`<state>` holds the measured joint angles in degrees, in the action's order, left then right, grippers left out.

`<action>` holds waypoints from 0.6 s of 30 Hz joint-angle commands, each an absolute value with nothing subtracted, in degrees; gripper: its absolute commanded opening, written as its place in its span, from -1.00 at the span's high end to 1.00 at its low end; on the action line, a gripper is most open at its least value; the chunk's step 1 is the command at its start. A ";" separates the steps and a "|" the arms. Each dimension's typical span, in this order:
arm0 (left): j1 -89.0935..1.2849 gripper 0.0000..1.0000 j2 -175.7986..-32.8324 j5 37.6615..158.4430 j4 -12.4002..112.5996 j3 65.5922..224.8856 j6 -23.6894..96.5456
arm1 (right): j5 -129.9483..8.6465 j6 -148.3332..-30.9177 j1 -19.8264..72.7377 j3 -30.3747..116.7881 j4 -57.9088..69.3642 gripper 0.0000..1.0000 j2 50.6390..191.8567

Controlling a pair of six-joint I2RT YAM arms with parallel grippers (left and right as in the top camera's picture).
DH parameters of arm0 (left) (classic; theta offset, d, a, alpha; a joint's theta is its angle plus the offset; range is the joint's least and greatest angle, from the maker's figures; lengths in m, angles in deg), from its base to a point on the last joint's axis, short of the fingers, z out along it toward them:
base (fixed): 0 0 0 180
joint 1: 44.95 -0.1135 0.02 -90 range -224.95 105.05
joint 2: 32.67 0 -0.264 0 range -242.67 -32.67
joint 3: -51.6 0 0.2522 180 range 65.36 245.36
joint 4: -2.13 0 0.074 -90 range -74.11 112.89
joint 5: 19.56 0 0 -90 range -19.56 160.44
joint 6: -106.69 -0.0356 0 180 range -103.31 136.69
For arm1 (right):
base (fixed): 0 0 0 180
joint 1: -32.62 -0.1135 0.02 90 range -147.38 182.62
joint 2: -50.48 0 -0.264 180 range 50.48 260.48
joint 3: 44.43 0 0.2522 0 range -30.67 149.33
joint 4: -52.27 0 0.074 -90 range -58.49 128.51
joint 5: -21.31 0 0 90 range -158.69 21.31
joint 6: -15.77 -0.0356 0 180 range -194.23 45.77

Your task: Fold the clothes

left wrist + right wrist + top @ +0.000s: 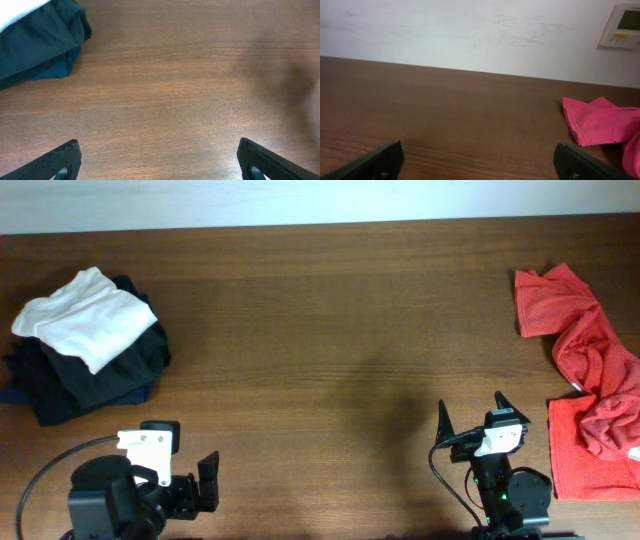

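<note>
A crumpled red garment (592, 385) lies at the table's right edge; its upper corner shows in the right wrist view (600, 121). A folded stack sits at the far left: a white garment (85, 317) on top of dark clothes (95, 375), whose dark edge shows in the left wrist view (37, 42). My left gripper (190, 485) is open and empty near the front edge, fingers wide apart (160, 159). My right gripper (472, 412) is open and empty, left of the red garment, fingers wide apart (479, 159).
The brown wooden table (330, 330) runs to a white wall at the back (470, 35). A wall control panel (622, 25) hangs at the right. A black cable (45, 470) loops by the left arm base.
</note>
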<state>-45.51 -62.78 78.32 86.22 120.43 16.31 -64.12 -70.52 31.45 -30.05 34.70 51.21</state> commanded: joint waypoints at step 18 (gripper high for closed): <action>-45.84 -0.98 -40.85 73.70 50.96 89.66 9.93 | -63.35 -70.15 31.12 -30.35 34.46 -0.97 50.68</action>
<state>-45.58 -46.51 74.42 58.68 99.47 11.70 -64.12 -70.50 31.45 -30.05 34.68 51.16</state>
